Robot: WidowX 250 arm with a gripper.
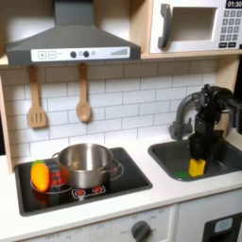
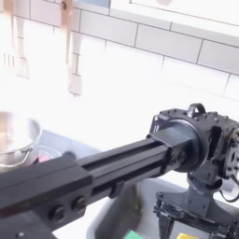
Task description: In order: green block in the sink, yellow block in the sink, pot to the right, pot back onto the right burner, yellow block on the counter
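The yellow block (image 1: 197, 168) lies in the sink (image 1: 168, 159) at the first exterior view's right, below the dark faucet (image 1: 180, 117). My gripper (image 1: 197, 157) reaches down into the basin directly over the block, and its fingertips sit at the block's top. In the second exterior view the gripper (image 2: 190, 224) has its fingers spread, with a sliver of yellow block (image 2: 184, 236) between them at the frame's bottom edge. A bit of the green block (image 2: 133, 235) shows low in the basin. The steel pot (image 1: 85, 163) stands on the cooktop's right burner, apart from the arm.
An orange oval toy (image 1: 39, 176) rests on the left burner of the black cooktop (image 1: 128, 178). A wooden spatula (image 1: 36, 102) and spoon (image 1: 83, 100) hang on the tiled wall. Cream counter (image 1: 170, 189) runs along the front. The pot (image 2: 14, 135) sits at the second exterior view's left.
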